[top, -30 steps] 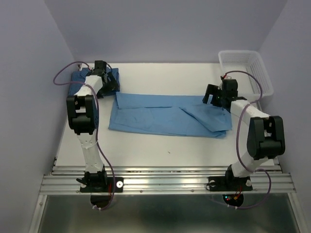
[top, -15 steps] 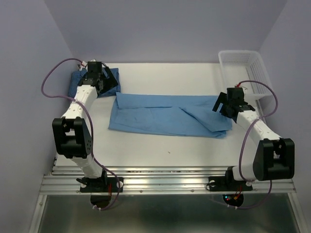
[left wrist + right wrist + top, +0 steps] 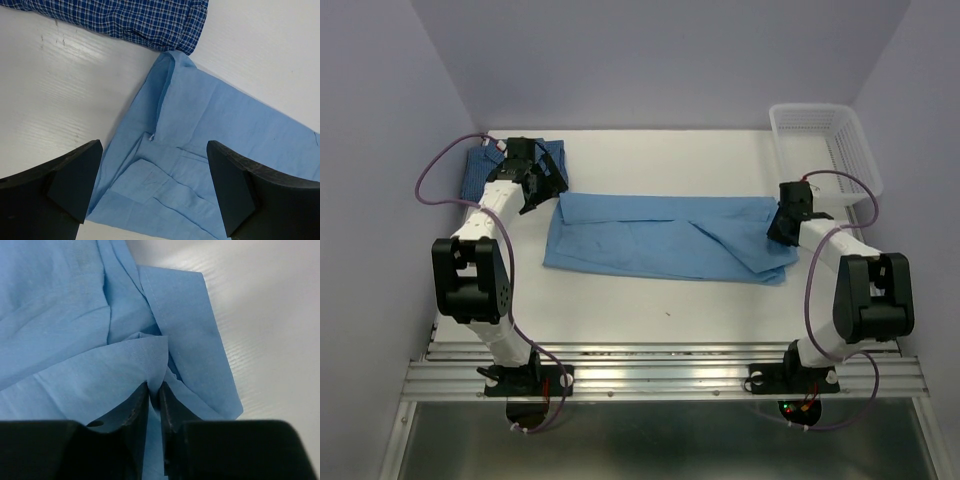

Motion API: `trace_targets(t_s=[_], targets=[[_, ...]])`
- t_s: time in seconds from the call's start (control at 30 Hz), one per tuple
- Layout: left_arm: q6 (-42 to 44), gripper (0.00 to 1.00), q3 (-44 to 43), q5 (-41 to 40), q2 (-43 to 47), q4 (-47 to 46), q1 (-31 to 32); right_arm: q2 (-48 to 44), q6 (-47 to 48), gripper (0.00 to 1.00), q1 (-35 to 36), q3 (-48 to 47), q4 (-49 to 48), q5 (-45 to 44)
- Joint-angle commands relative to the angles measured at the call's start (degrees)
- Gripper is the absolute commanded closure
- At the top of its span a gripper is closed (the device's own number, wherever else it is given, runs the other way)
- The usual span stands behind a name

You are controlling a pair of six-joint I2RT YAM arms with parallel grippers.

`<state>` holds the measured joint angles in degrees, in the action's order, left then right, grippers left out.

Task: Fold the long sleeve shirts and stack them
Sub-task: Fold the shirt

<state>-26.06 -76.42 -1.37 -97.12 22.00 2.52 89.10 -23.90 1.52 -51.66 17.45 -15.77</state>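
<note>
The plain light-blue shirt (image 3: pixel 665 237) lies folded into a long band across the middle of the table. The darker checked shirt (image 3: pixel 485 165) sits folded at the back left, its edge (image 3: pixel 130 20) touching the light-blue shirt's corner (image 3: pixel 200 150). My left gripper (image 3: pixel 542 185) hovers open over that left end, and in the left wrist view it (image 3: pixel 155 192) has cloth below it and nothing between its fingers. My right gripper (image 3: pixel 782 222) is at the band's right end. In the right wrist view it (image 3: pixel 155 390) is shut on a pinched fold of the light-blue shirt (image 3: pixel 75 315).
A white mesh basket (image 3: pixel 825 145) stands at the back right corner, just behind the right arm. Purple walls close in on the left, back and right. Bare table (image 3: pixel 670 160) lies behind the shirt and in front of it (image 3: pixel 670 310).
My right gripper moved down onto the shirt's right end and shut on a fold of it. My left gripper shifted slightly toward the shirt's left end and stayed open.
</note>
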Motion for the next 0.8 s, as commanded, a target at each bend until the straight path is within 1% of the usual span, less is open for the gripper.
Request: trace_targets(t_s=[0.0, 0.03, 0.1, 0.13, 0.17, 0.27, 0.37, 0.43, 0.53, 0.57, 0.6, 0.67, 0.7, 0.77], targets=[[0.05, 0.01, -1.62, 0.49, 0.27, -0.99, 0.02, -4.54, 2.45, 0.83, -0.29, -1.34, -3.92, 0.83], [0.05, 0.01, -1.62, 0.40, 0.27, -1.08, 0.02, -5.25, 3.06, 0.87, -0.29, -1.34, -3.66, 0.83], [-0.04, 0.01, -1.54, 0.40, 0.00, -0.99, 0.02, -7.44, 5.00, 0.97, -0.29, -1.43, -3.30, 1.35], [-0.04, 0.01, -1.45, 0.40, -0.08, -0.99, 0.02, -8.23, 6.74, 0.99, -0.29, -1.34, -3.39, 2.31], [-0.21, 0.01, -1.36, 0.49, -0.09, -1.08, 0.02, -8.94, 7.54, 0.99, -0.29, -1.25, -3.65, 3.71], [-0.30, 0.01, -1.18, 1.10, 0.00, -1.43, 0.02, -11.31, 10.79, 0.99, 0.58, -0.20, -7.77, 12.13], [-0.30, 0.01, -1.01, 1.28, 0.35, -1.78, 0.02, -12.63, 14.49, 0.99, 2.60, -0.02, -9.80, 15.76], [-0.30, 0.01, -0.66, 3.82, 1.14, -2.48, 0.02, -13.33, 17.99, 0.99, 5.06, -0.89, -12.08, 23.47], [-0.21, 0.01, 0.22, 6.19, 2.37, -3.54, 0.02, -13.08, 22.31, 0.99, 10.16, -2.04, -15.69, 29.38], [-0.04, 0.01, 0.66, 6.90, 3.51, -4.50, 0.02, -11.94, 25.89, 0.99, 11.74, -2.56, -16.30, 31.22], [-0.04, 0.01, 1.53, 8.21, 4.74, -5.12, 0.02, -11.06, 27.14, 0.99, 14.71, -4.05, -17.62, 33.76], [-0.30, 0.01, 2.42, 8.92, 5.97, -6.26, 0.02, -7.13, 30.99, 0.99, 16.93, -6.34, -19.38, 37.11], [-0.56, 0.01, 3.64, 9.27, 6.59, -6.61, 0.02, -5.71, 32.15, 0.99, 17.98, -8.44, -21.39, 41.39], [-1.35, 0.01, 5.31, 10.06, 8.51, -8.45, 0.02, -2.81, 35.30, 0.99, 20.53, -10.21, -24.56, 45.89]])
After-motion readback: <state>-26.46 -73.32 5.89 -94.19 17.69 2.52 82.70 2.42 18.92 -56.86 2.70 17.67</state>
